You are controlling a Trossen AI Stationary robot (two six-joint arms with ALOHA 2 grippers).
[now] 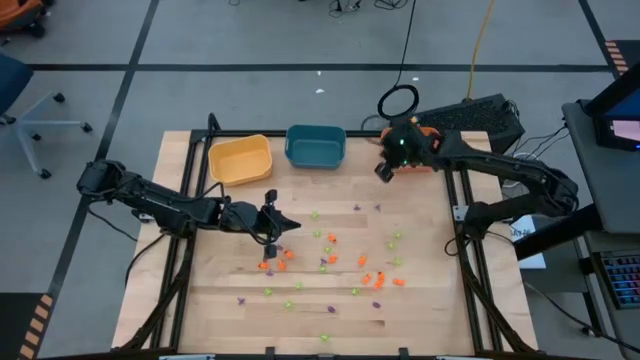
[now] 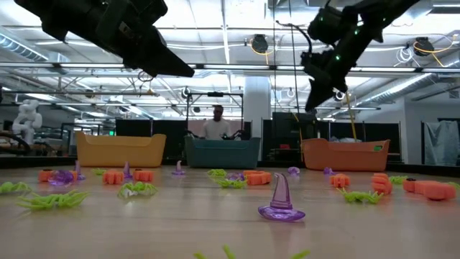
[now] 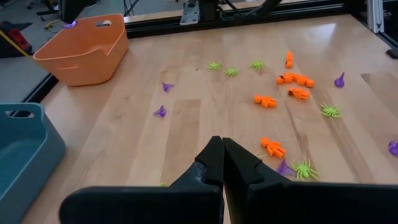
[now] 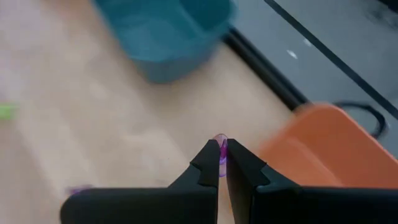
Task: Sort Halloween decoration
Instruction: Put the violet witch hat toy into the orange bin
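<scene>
Tiny orange, light-green and purple trinkets [image 1: 330, 262] lie scattered on the wooden table; in the low view a purple hat-shaped one [image 2: 280, 198] stands on its brim. My right gripper [image 1: 384, 171] is above the table next to the orange bin [image 4: 329, 152], shut on a purple trinket [image 4: 221, 153]. My left gripper [image 1: 284, 226] is shut and empty, raised above the orange trinkets at the table's middle left [image 3: 222, 147]. My right gripper pinches the small purple trinket between its two fingertips [image 4: 211, 158]; only a sliver of it [image 4: 222, 144] shows between them. The trinket is lifted clear of the table, near the orange bin's rim.
A yellow bin [image 1: 240, 159], a teal bin [image 1: 316, 145] and the orange bin [image 3: 81, 50] stand along the table's far edge. A dark case [image 1: 480, 118] lies behind the right arm. A person [image 2: 215, 124] shows beyond the table in the low view.
</scene>
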